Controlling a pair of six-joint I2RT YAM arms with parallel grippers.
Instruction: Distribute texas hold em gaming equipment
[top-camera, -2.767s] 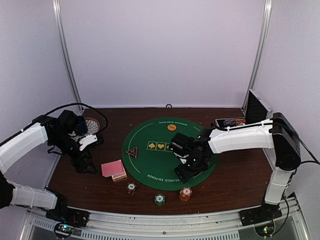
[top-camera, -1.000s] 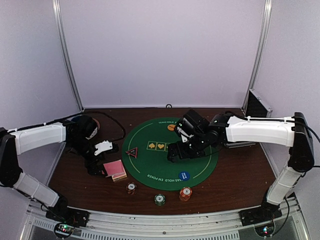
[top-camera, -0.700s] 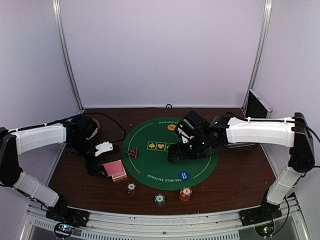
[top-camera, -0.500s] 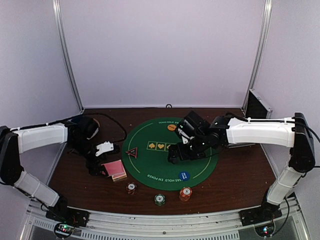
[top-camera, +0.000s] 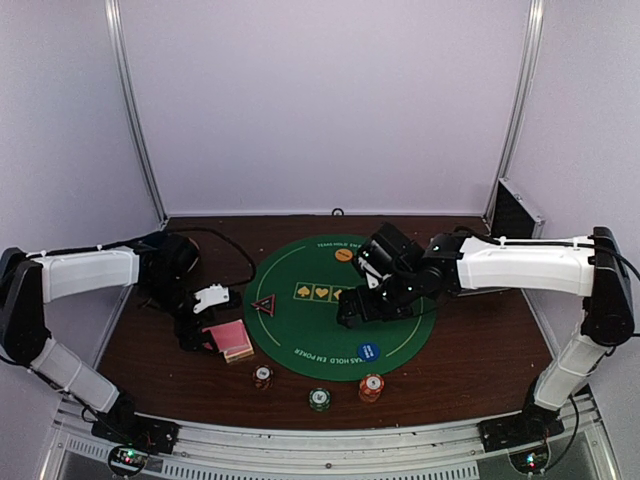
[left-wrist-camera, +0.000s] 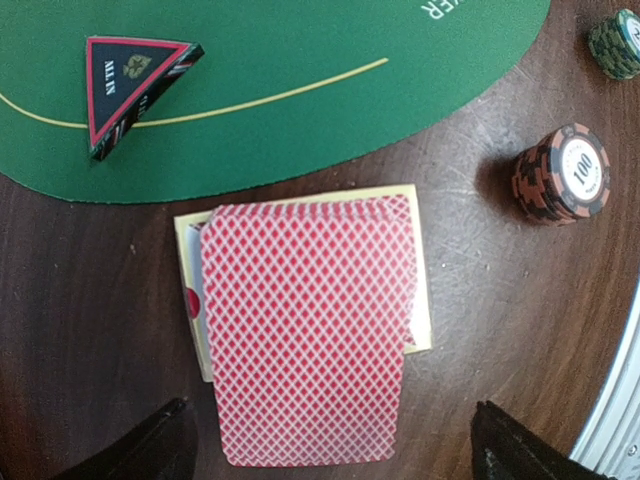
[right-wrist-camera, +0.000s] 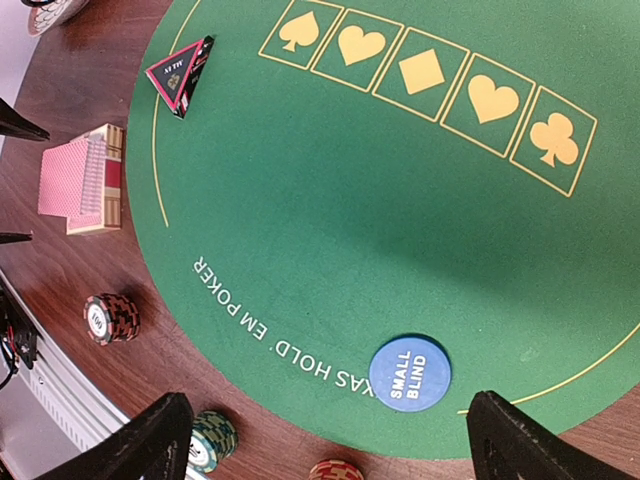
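Left wrist view: left claw (left-wrist-camera: 325, 455) is spread wide and empty, with only 2 dark fingertips (left-wrist-camera: 150, 445) showing at the lower corners. The card deck (left-wrist-camera: 305, 330), pink backs up, lies between them and just ahead. Its long axis runs straight away from the claw, so closing would pinch across the short width. Height of the tips above the wood: cannot tell.

Ahead-right of the deck is 1 red chip stack (left-wrist-camera: 562, 173). Ahead-left is the ALL IN triangle (left-wrist-camera: 130, 85) on the green mat (left-wrist-camera: 330, 40).

Right claw (right-wrist-camera: 330, 445) is also wide open and empty over the mat, beside the SMALL BLIND button (right-wrist-camera: 410, 372). The deck is well apart from it, far to its left.

Judgement: the left arm is nearer, so the deck pick is its move.
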